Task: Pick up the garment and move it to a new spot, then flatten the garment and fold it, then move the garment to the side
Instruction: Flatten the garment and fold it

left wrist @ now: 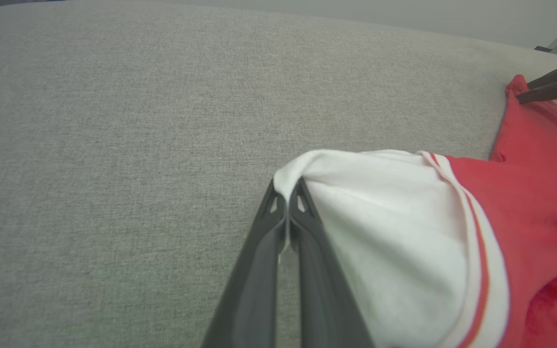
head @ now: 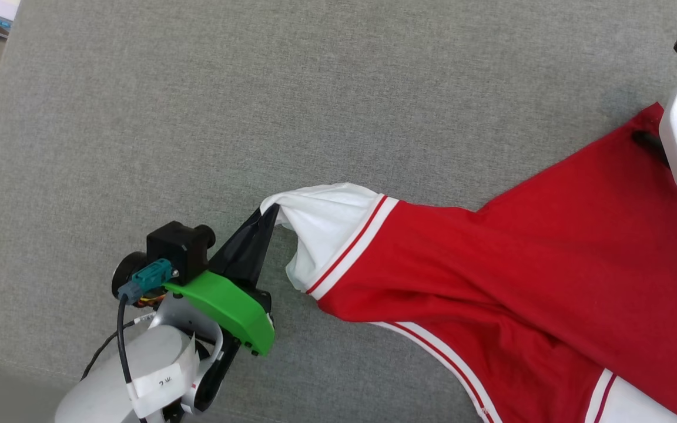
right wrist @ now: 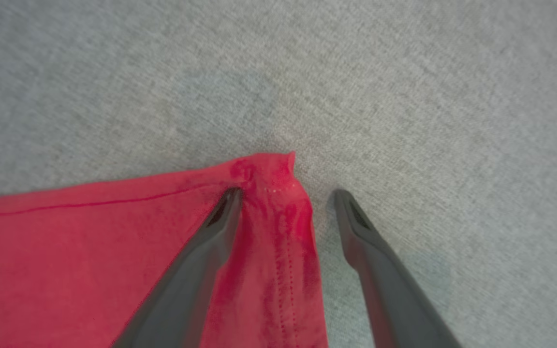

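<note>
One garment point(head: 491, 264), red, lies at the right of the grey cloth surface point(head: 197, 88), its white sleeve point(head: 327, 223) edge pinched in my left gripper point(left wrist: 287, 186), my right gripper point(right wrist: 285, 193) spread astride its far red corner, with broad bare fabric to the left and far side.

The grey fabric counter point(head: 256, 88) offered open room across its far and left stretches. The garment point(head: 520, 264) covered the right and near side, its white sleeve pinched in the left tool point(head: 271, 212). The right tool point(right wrist: 286, 192), jaws apart, straddled its red corner.
</note>
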{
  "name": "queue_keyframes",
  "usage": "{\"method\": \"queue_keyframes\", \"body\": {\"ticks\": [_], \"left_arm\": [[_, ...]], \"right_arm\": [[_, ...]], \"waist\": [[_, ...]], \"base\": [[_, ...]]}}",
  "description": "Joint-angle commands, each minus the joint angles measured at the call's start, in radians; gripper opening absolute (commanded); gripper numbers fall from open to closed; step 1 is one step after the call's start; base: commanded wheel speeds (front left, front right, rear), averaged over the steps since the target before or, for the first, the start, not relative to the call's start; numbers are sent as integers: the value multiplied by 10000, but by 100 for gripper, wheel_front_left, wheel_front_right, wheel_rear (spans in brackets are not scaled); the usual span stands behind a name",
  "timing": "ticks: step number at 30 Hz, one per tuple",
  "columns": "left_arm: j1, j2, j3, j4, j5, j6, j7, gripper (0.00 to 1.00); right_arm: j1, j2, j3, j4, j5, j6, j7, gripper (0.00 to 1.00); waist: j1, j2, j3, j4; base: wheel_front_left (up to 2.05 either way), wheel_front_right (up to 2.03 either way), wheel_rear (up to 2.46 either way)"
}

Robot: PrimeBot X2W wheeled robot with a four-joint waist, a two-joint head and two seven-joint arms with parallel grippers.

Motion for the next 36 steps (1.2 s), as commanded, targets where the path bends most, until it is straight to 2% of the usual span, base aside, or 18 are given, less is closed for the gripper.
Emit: {"method": "queue_keyframes", "body": {"ticks": [1,2,8,9,10,18,22,27,32,36], "left_arm": [[-191,-55,-4,121,132,-91,-70,0],[-191,-66,-57,204,132,-147,-50,0],[-196,-6,-98,621,82,-290,-35,0],[-259,195,13,643,44,-328,-11,0],[-324,278,73,607,32,-339,11,0],[-1649,1044,698,3,274,-292,493,0],[-2600,1468,997,-315,433,-337,1001,0],[-4444,1824,1256,-405,853,-728,1748,0],[-6911,1719,1411,-274,1259,-1318,2688,0],[-8969,1334,1555,344,1409,-1824,3267,0]], "right_arm": [[489,255,629,306,389,2,-58,99],[452,219,744,304,506,2,-359,0],[-34,99,904,324,1016,2,-2459,0],[-227,-14,927,195,1234,2,-3620,0],[-252,-78,950,104,1299,2,-4032,0],[-438,-633,646,-829,1715,2,-6081,0],[-694,-695,319,-1257,1654,2,-6509,0],[-1454,-560,-265,-1634,1222,2,-6675,0],[-2873,-13,-1064,-1485,479,2,-6616,0],[-4318,417,-1581,-1120,-223,2,-6507,0]], "waist": [[1,0,-40,12],[1,0,-120,-29],[1,0,-922,-360],[1,0,-1465,-555],[1,0,-1676,-612],[1,0,-2484,-1047],[1,0,-2427,-1298],[1,0,-1849,-1588],[1,0,-973,-1757],[1,0,-293,-1788]], "base": [[0,0,0],[0,0,0],[0,0,0],[0,0,0],[0,0,0],[0,0,0],[0,0,0],[0,0,0],[0,0,0],[0,0,0]]}}
